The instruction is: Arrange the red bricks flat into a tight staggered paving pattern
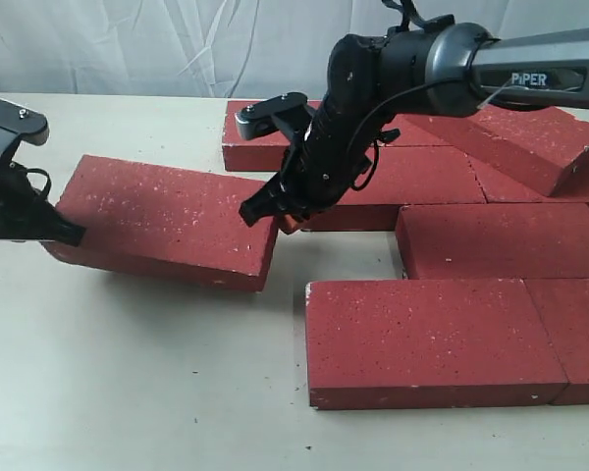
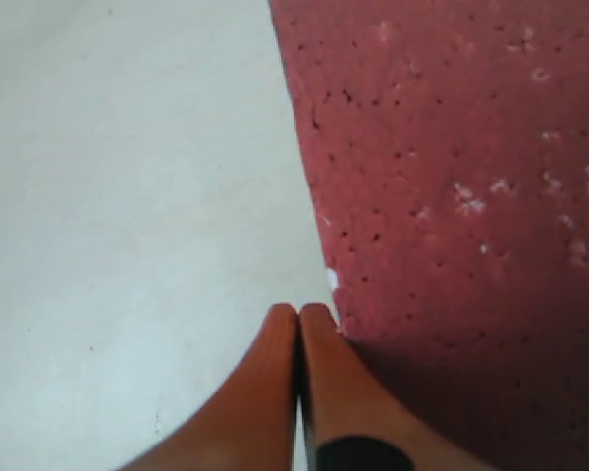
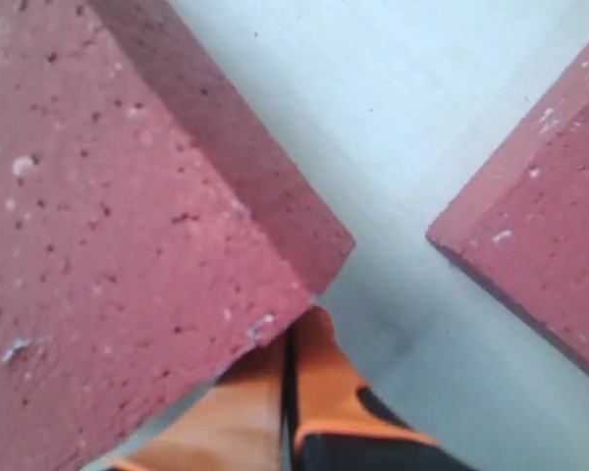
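"Which step is this?"

"Placing the stray brick (image 1: pixel 162 221) — it is held up, tilted, between the two claws toward the tabletop's (image 1: pixel 128 402) left edge, apart from the laid bricks (image 1: pixel 422 339)."

"The claws?"

"Left claw (image 1: pixel 69 234) and right claw (image 1: pixel 257 209) are both clenched, empty (tips at its opposite ends). Next, I'd judge, square it and slide it in."

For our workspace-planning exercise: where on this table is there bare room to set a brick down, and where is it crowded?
Widest bare table: front left, bordered by the loose brick and the front brick. A smaller strip lies behind the loose brick, left of the back brick. Right side: crowded with bricks.
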Available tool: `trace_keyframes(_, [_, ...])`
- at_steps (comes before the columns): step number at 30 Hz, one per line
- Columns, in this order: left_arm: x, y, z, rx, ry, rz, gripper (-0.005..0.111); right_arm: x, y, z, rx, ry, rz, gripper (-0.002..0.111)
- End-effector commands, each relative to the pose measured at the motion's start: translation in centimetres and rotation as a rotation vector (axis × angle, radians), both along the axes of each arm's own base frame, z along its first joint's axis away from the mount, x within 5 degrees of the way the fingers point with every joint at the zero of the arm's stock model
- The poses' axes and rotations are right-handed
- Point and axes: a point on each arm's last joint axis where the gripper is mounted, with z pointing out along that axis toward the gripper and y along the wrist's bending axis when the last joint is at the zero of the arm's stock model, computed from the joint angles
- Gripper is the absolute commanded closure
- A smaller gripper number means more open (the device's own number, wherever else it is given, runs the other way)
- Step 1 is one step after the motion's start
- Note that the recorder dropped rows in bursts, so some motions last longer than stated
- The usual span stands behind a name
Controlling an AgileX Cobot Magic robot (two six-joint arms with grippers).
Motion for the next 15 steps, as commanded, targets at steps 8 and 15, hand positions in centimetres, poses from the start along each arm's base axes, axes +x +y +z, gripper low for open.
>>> trace_keyframes(8, [-0.5,1.7,-0.8,0.008,0.031,0.052,0.107,0.7,-3.3,0.0,-0.333,-0.050,0.063,0.109])
trace_keyframes(15, [0.9,2.4,0.2,0.055,-0.161,0.107,0.107,0.3,-4.5,2.8,-0.266,-0.031,0.031,0.109])
